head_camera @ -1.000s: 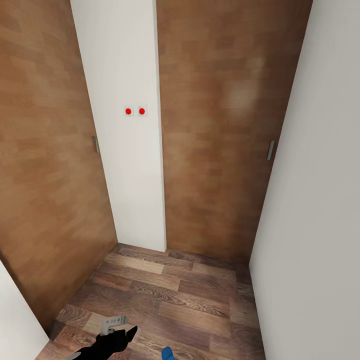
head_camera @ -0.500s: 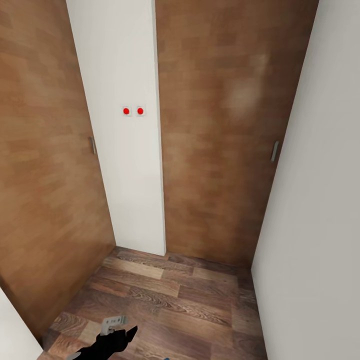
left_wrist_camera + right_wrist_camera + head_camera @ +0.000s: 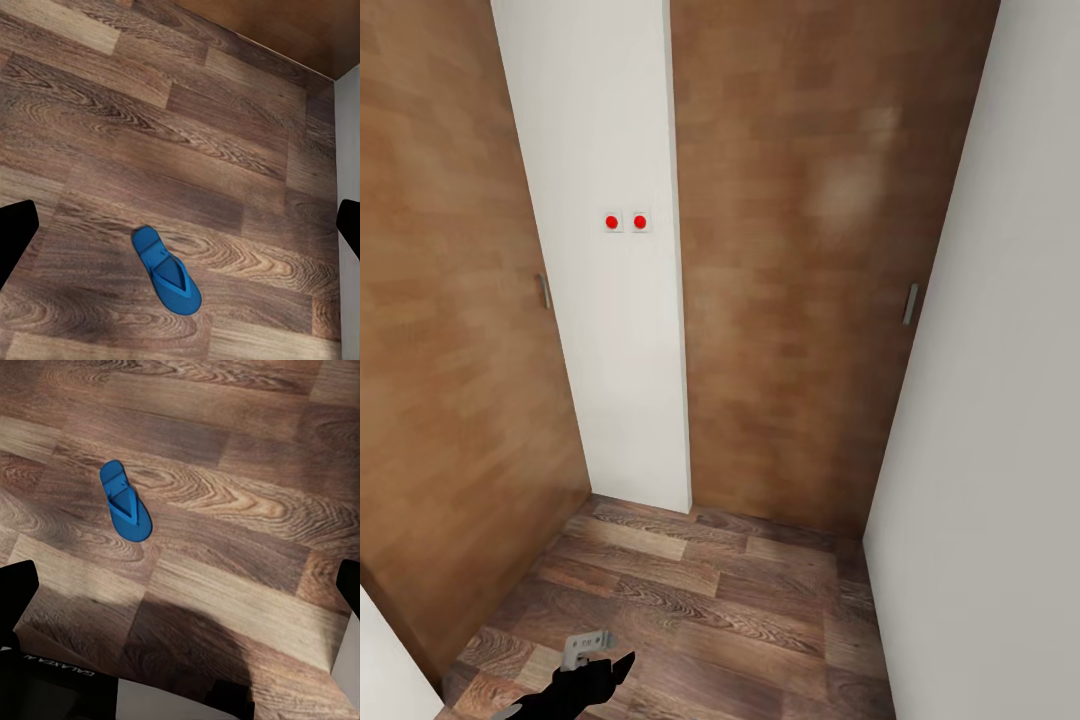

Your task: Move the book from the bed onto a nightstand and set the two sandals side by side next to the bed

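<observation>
Sandal (image 3: 166, 271): one bright blue flip-flop, lying alone and sole-down on the wood-plank floor (image 3: 187, 127), seen in both wrist views (image 3: 125, 511); it touches nothing else and lies well apart from the walls. Floor: brown planks with strong grain, laid in staggered rows, some boards paler than others; a soft dark shadow falls across the boards in the right wrist view. Room: a narrow corner space in the head view, closed in by two tall wood-veneer doors, the left door (image 3: 450, 330) and the right door (image 3: 800, 260), each with a small grey handle. White wall strip (image 3: 600, 250) between the doors, carrying two red-dotted switches (image 3: 625, 222) side by side. Plain white wall (image 3: 990, 400) along the right side, meeting the floor at a straight edge. Left hand (image 3: 180, 225): dark fingertips at the two far edges of its wrist view, spread wide and holding nothing; the same hand shows black at the bottom edge of the head view (image 3: 585, 680). Right hand (image 3: 180, 585): fingertips likewise far apart, nothing between them.
</observation>
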